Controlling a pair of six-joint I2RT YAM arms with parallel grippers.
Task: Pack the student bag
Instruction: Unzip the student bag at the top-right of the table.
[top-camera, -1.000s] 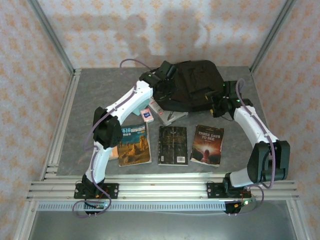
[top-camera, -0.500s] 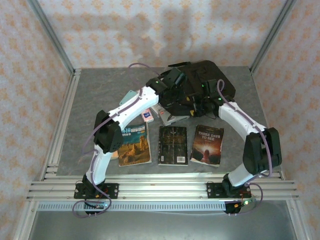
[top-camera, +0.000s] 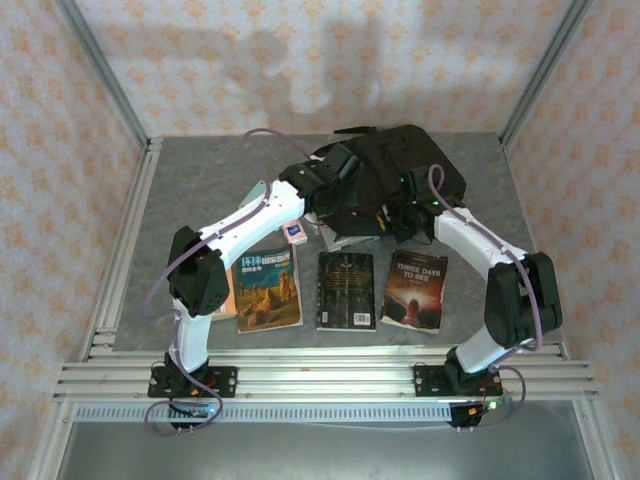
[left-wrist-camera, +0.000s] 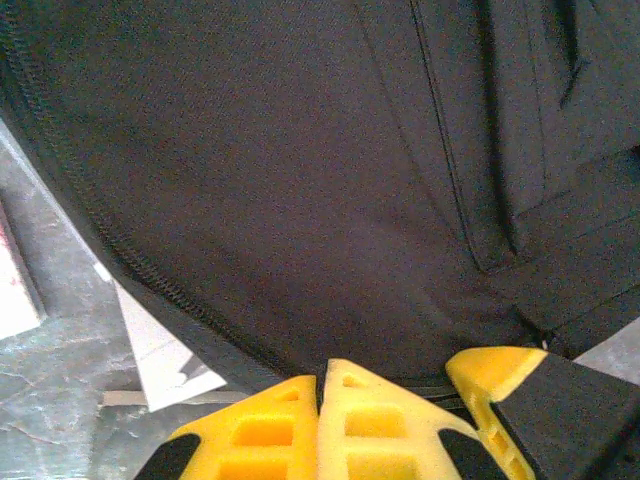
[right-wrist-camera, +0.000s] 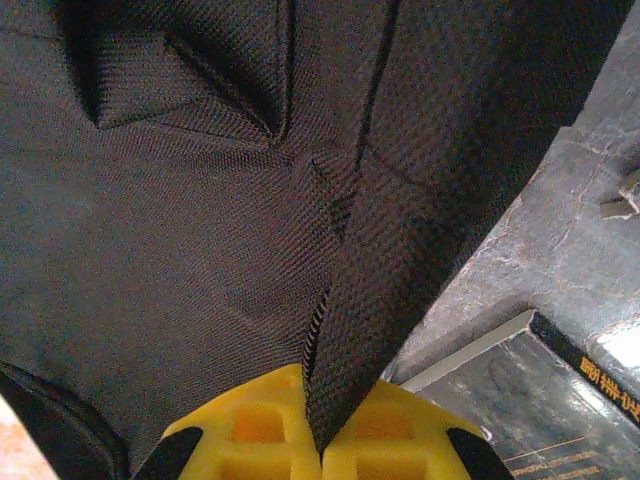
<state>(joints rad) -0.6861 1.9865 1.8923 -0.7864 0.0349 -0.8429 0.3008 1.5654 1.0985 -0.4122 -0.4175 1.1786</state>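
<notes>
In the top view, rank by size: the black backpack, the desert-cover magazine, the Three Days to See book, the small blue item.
Black backpack, clearly largest.
Desert-cover magazine and Three Days to See book look about alike; I won't rank them.
Small blue item, smallest.

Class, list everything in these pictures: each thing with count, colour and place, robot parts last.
student bag: one, black, far middle.
magazine: one, orange and blue, near left.
black book: one, black, near middle.
Three Days to See book: one, dark, near right.
small card: one, red and blue, behind the magazine.
pale book: one, whitish, partly under the bag.
table: one, grey, under everything.
left gripper: one, yellow, shut, at the bag's edge.
right gripper: one, yellow, shut on the bag's zippered edge.
</notes>
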